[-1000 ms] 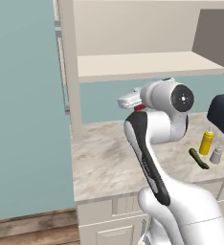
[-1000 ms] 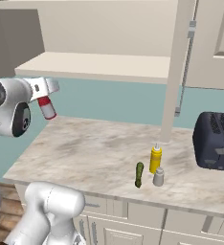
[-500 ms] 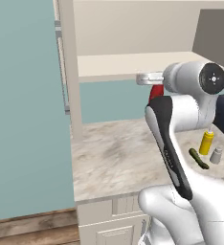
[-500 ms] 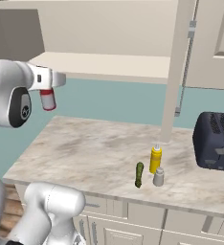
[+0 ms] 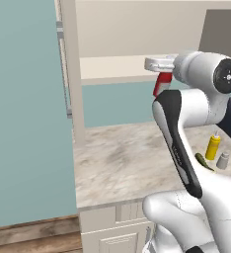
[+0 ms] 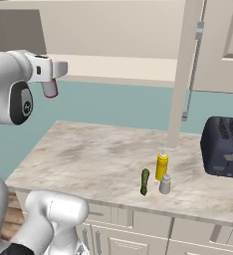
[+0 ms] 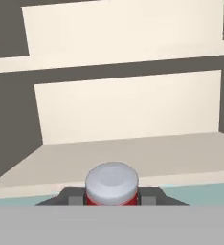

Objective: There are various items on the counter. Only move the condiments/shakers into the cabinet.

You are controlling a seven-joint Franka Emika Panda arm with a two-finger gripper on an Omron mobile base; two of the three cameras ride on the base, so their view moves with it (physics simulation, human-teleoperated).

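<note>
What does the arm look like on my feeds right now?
A glossy white arm of rounded segments, with a black band down one link and dark round joint caps. The hand is a white, boxy block. No cables show.

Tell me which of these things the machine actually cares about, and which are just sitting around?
Part of the job:
- red bottle, held up by the fingers near the shelf
- yellow squeeze bottle
- grey shaker
- cabinet shelf

Just sitting there:
- green vegetable
- dark toaster

no readable text, labels, brands or numbers on anything
</note>
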